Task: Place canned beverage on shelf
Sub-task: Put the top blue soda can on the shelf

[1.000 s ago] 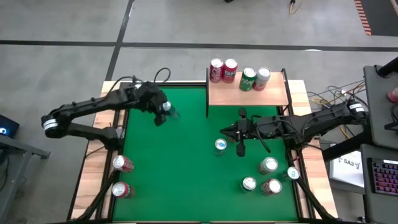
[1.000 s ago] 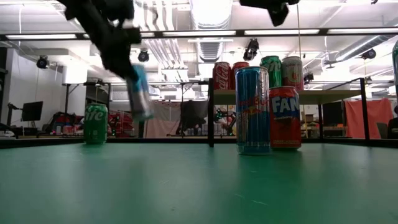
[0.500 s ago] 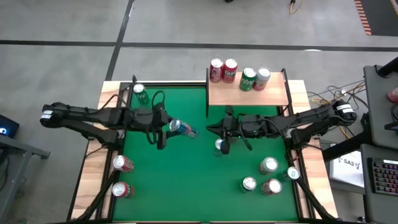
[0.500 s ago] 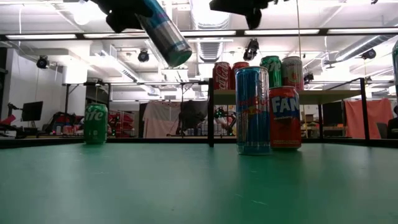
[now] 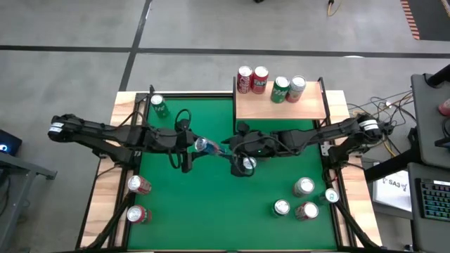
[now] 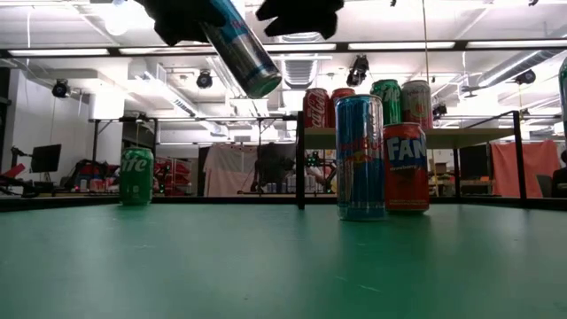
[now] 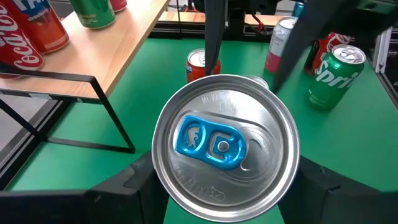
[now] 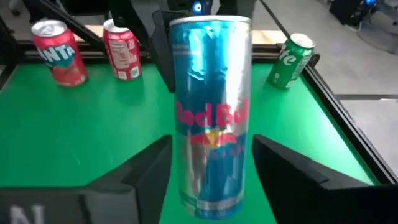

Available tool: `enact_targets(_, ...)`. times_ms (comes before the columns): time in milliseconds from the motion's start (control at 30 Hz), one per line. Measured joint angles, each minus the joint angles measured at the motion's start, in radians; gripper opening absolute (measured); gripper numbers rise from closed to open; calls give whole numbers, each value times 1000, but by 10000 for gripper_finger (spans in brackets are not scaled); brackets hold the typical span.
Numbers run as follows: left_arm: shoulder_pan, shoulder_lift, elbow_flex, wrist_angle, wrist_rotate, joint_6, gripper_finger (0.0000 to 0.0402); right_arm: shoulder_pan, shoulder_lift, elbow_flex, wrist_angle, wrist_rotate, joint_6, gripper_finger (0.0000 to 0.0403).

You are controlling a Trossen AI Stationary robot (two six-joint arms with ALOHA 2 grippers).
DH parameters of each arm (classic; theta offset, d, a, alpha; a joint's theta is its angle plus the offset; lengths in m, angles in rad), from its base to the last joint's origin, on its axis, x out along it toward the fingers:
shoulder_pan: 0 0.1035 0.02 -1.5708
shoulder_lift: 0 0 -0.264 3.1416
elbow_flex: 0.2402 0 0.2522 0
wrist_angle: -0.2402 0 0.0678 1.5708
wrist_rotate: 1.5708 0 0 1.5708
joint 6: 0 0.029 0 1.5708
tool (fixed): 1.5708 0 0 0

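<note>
High view: left gripper [image 5: 195, 145] mid-bench, fingers clamped on slim blue can [image 5: 209, 147], can tilted, held aloft over green felt. Right gripper [image 5: 235, 150] meets it head-on, fingers spread either side of can body, not yet closed. Judgement: mid-air handover, since shelf [image 5: 280, 104] sits at far edge on right arm's side, easier reach for that arm. Four cans already standing along shelf's back edge; front part of board bare. Other cans stay on bench [image 5: 211, 211].
</note>
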Motion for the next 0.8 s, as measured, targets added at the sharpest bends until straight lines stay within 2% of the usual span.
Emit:
enact_targets(100, 0, 0, 0, 1, -1, 0, 211, 0, 35, 39, -29, 0, -2, 234)
enact_targets(367, 0, 2, 0, 28, -2, 0, 211, -13, 99, 107, -49, 9, -3, 237)
enact_targets(800, 2, 10, 0, 40, -19, -4, 211, -38, 112, 108, -43, 9, -2, 237)
